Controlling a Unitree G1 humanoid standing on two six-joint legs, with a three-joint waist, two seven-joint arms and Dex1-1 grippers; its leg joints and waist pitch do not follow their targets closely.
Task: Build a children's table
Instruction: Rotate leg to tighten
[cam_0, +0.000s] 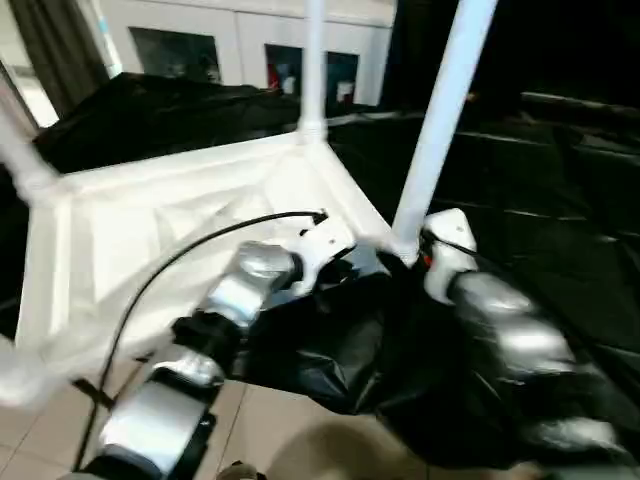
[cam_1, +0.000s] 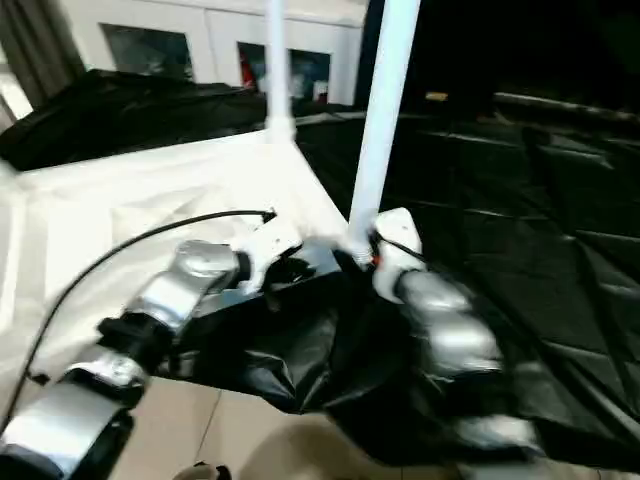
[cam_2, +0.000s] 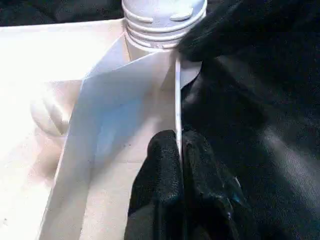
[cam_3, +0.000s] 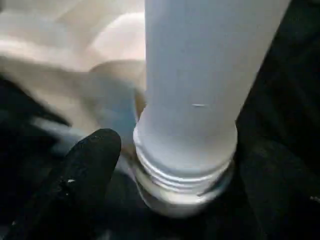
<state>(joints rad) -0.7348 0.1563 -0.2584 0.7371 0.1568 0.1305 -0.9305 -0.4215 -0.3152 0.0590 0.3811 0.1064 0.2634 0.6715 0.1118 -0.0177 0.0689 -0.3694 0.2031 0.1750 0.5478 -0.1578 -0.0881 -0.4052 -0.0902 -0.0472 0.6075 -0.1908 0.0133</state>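
White plastic rectangular table top, ribbed underside up, lying on black plastic sheeting spread across the work area. Three long white tapered tube legs standing upright from round corner sockets: near leg at the corner closest to the grippers, far leg at the corner behind it, third leg at the far left corner, partly cut off by the picture edge. Left gripper, on a silver forearm trailing a black cable, clenched on the thin upright rim wall of the table top, one black finger on each side of the wall, just beside the near leg's corner. Ringed threaded base of the near leg seated in its socket straight beyond that grip. Right gripper at the foot of the near leg, black fingers on either side of the tube; one fingertip standing apart from the ringed collar, the other side dark against the sheeting; open, not grasping. White cabinet with glass doors along the back wall. Pale tiled floor below the sheeting's crumpled near edge.
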